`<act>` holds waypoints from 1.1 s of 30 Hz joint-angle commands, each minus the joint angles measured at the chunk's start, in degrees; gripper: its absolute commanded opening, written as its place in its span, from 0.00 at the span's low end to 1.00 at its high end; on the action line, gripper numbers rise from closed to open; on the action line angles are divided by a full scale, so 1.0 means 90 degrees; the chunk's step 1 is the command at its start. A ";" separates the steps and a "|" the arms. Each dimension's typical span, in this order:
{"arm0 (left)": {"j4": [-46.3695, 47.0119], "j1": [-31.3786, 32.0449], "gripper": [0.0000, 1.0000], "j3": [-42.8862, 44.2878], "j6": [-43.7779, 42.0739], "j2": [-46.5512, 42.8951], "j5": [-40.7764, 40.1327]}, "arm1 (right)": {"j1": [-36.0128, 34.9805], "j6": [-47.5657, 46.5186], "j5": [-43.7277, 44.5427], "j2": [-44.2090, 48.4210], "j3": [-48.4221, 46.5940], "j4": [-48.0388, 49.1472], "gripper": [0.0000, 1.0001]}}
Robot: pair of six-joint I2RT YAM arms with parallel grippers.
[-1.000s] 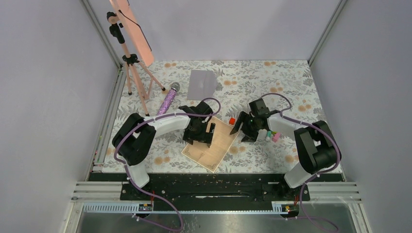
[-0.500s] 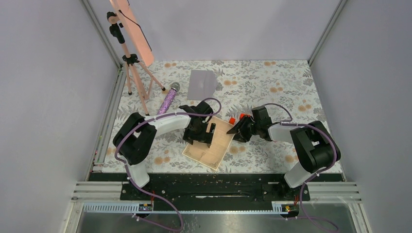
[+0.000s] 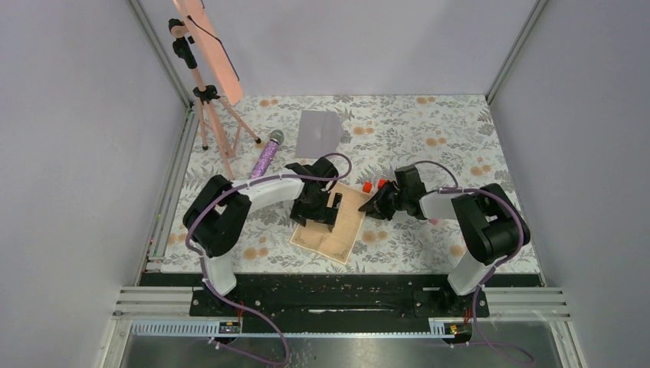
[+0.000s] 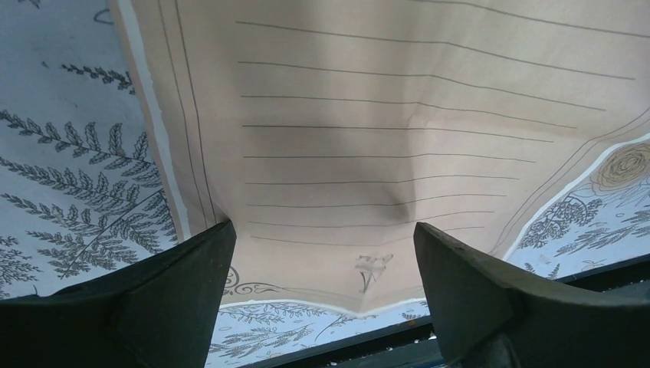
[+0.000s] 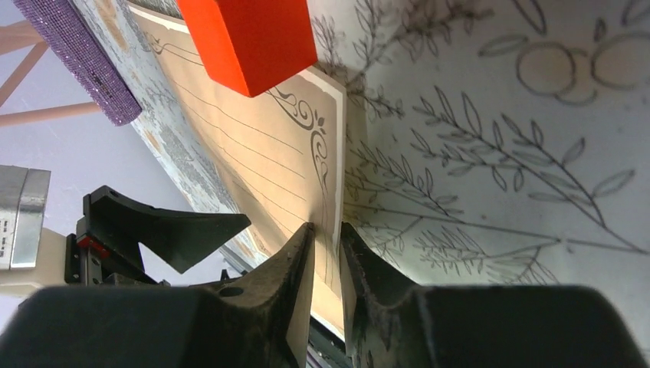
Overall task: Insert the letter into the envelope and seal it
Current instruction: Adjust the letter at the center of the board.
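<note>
Grey walls (image 3: 77, 153) stand on three sides of the counter (image 3: 429, 123), with shiny metal posts in the back corners. A cloth with grey leaves and orange flowers covers the counter. At the near edge runs a black bar (image 3: 329, 295), and both arms are fixed to it.

At the back left a thin pink stand (image 3: 211, 115) holds up a pink board. A sparkly purple microphone (image 3: 267, 159) lies near the foot of the stand. The envelope (image 3: 318, 132) lies flat at the back of the counter, near the middle and just behind the left tool.

The letter (image 3: 346, 230) lies near the front, between the two arms, turned at a slant. It is tan with thin lines across it and a curly border. A red block (image 5: 249, 42) sits at its far corner, and I cannot tell if the block rests on the paper.

The left tool (image 4: 322, 234) hangs low over the letter. Its two dark fingers (image 4: 184, 284) are spread wide, with the lined paper showing between them, and it has hold of nothing.

The right tool (image 5: 326, 230) is down at the right edge of the letter. Its fingers are almost together, one on each side of the paper's edge, so it is pinching the letter. That edge is lifted a little off the cloth
</note>
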State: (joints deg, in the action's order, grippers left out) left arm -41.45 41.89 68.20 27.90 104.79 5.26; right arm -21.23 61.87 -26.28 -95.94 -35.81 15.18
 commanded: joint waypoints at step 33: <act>-0.0298 -0.0024 0.90 0.2037 -0.0437 0.0696 0.0591 | 0.1760 -0.0627 0.1095 0.0668 0.0184 -0.0951 0.00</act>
State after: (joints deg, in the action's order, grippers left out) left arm -43.99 41.78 86.83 24.18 116.95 9.67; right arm -9.04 57.74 -18.85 -91.50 -34.85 8.29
